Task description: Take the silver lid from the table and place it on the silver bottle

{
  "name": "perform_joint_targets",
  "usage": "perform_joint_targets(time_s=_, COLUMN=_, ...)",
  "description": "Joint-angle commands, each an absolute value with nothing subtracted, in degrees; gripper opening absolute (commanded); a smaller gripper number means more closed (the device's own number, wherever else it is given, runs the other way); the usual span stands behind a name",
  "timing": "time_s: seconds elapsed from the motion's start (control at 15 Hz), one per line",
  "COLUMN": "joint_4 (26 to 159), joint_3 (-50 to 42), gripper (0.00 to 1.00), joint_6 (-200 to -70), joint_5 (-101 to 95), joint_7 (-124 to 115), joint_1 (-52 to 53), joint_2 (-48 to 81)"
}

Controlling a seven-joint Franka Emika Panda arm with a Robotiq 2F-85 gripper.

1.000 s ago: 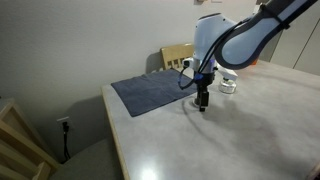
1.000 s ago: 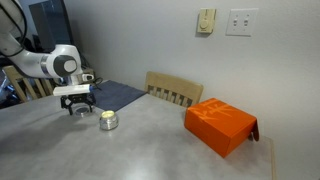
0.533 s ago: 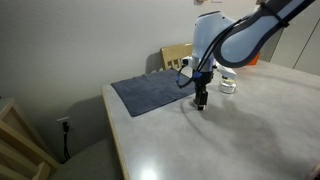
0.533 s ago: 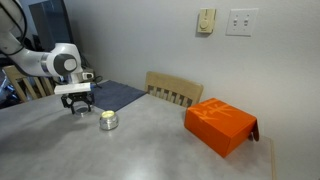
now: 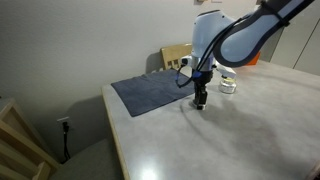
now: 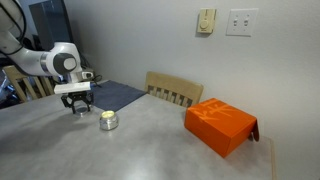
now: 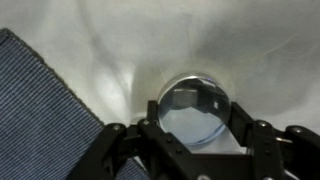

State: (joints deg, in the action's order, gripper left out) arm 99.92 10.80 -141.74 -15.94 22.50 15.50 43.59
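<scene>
The silver lid, a flat round shiny disc, lies on the pale table between my two fingers in the wrist view. My gripper is shut on the lid, one finger against each side of it. In both exterior views my gripper stands straight down at the table surface beside the blue cloth, and the lid shows between its fingertips. The silver bottle, a small squat shiny jar with a yellowish top, stands a short way from my gripper.
A blue-grey cloth lies on the table next to my gripper. An orange box sits at the table's far end. A wooden chair stands behind the table.
My fingers have come together on the silver lid. The arm has stayed where it was, low at the table.
</scene>
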Motion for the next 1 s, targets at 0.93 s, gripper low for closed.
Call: perform_joint_targets(time_s=0.93, joint_4=122.4, joint_3=-3.1, gripper=0.44, joint_6=-159.4, joint_5=-36.2, joint_7=-10.8, joint_1=21.9, joint_2=18.8)
